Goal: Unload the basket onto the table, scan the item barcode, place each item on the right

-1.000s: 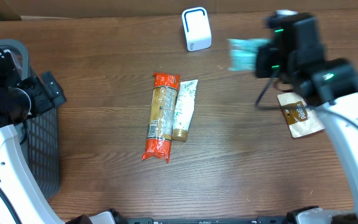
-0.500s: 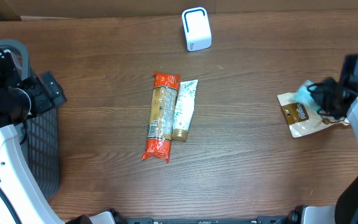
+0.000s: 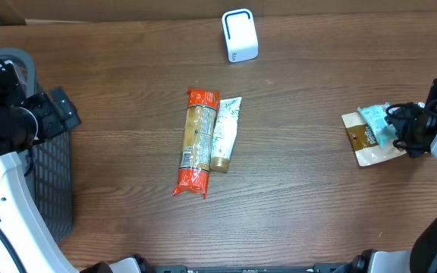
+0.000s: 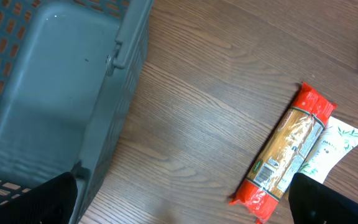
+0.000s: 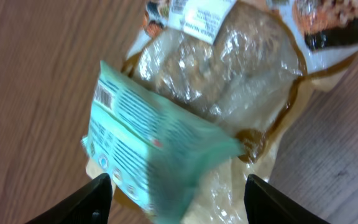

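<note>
The item, a teal packet (image 3: 373, 121) with a small barcode, lies on top of a brown-and-clear pouch (image 3: 366, 144) at the table's right edge. My right gripper (image 3: 402, 129) hovers just over it, open. In the right wrist view the teal packet (image 5: 145, 152) is blurred between the wide-apart fingertips (image 5: 95, 198), and neither pad touches it. The white scanner (image 3: 240, 36) stands at the back centre, far from this gripper. My left gripper (image 3: 55, 112) hangs open over the basket's edge, with nothing between its fingers (image 4: 50, 198).
A dark grey mesh basket (image 3: 51, 174) stands at the left edge, seen as the basket (image 4: 55, 93) in the left wrist view. An orange packet (image 3: 197, 142) and a white tube (image 3: 224, 134) lie side by side mid-table.
My right arm swung the teal packet from beside the scanner to the right edge. Its jaws then opened and the packet dropped onto the brown pouch. The left arm stayed still.
</note>
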